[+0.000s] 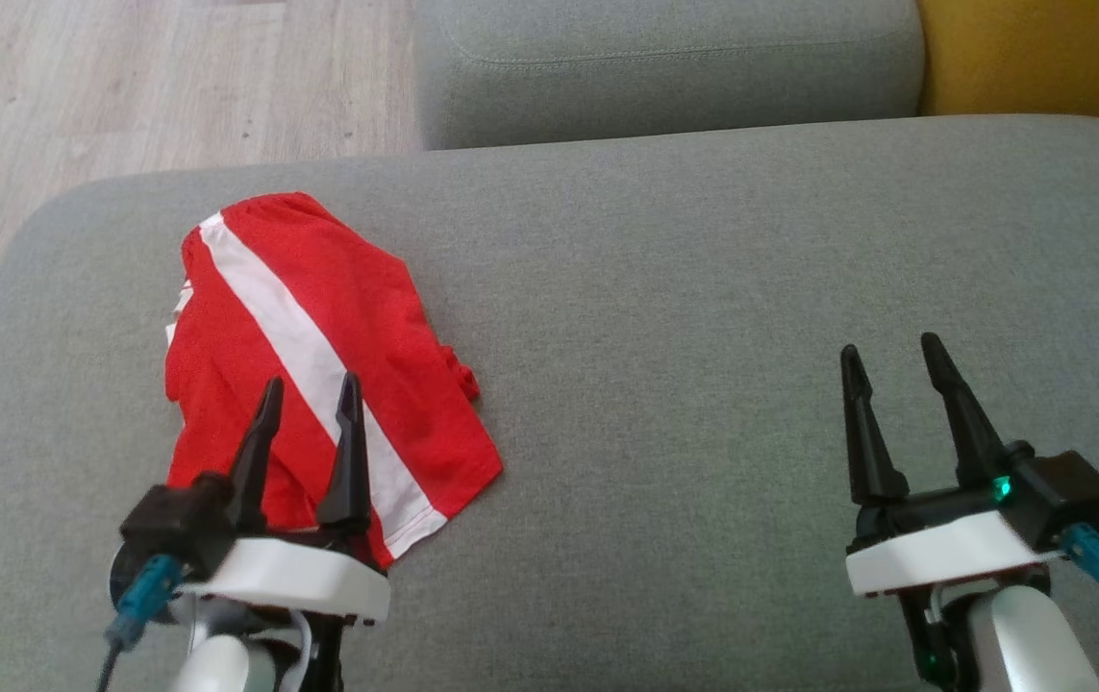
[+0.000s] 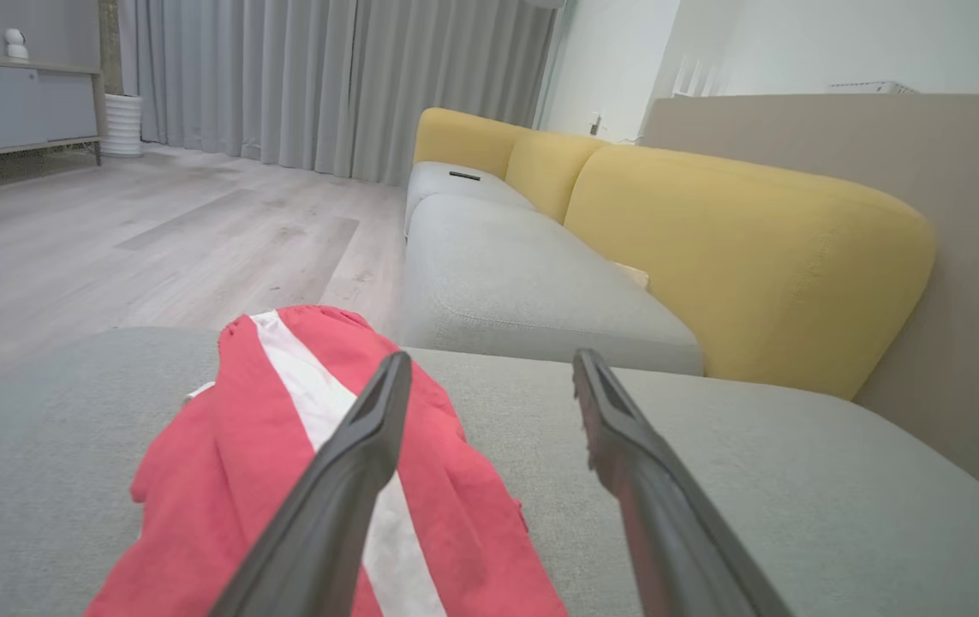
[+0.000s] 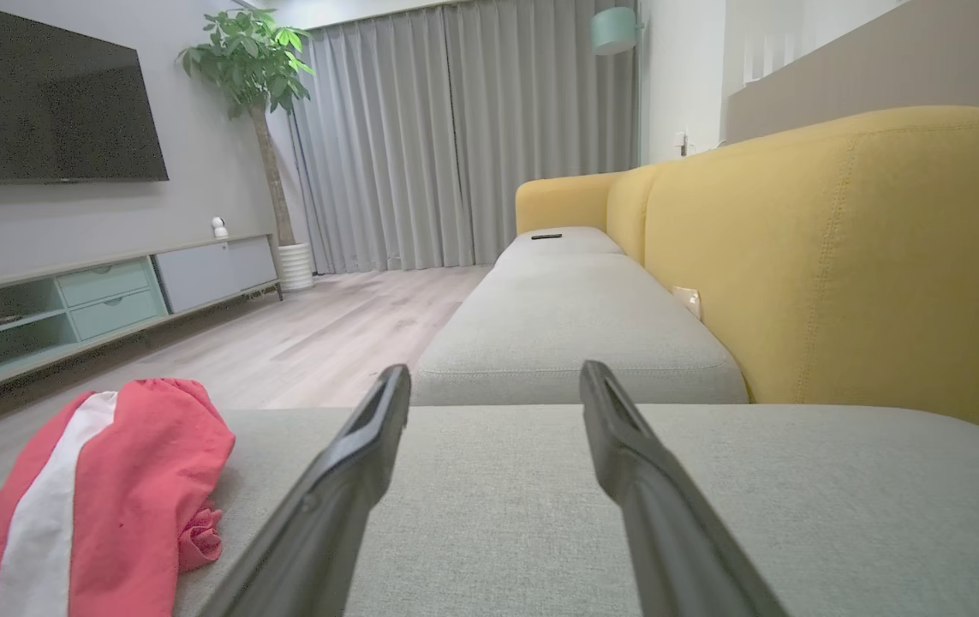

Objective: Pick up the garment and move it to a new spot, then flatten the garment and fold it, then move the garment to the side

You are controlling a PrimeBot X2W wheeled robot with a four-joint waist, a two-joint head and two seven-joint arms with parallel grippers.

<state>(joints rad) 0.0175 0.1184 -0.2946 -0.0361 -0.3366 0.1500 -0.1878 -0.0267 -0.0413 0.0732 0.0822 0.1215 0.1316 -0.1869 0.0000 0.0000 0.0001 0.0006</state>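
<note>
Red garment [image 1: 357, 308] with a white stripe lies rumpled on the left part of the grey sofa cushion [image 1: 703, 288]. The left tool [image 1: 311, 386], fingers spread wide and empty, is above its near end; the right tool [image 1: 890, 348], equally wide and empty, is well apart over bare cushion.

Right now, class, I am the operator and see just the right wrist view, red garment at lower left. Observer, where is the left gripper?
Observer: The left gripper is over the garment's near half, jaws open.
Operator: Holding cloth?
Observer: No, the left wrist view shows nothing pinched between its fingers.
Operator: The garment's left edge?
Observer: Small white bits poke out there, towards the floor.
</note>
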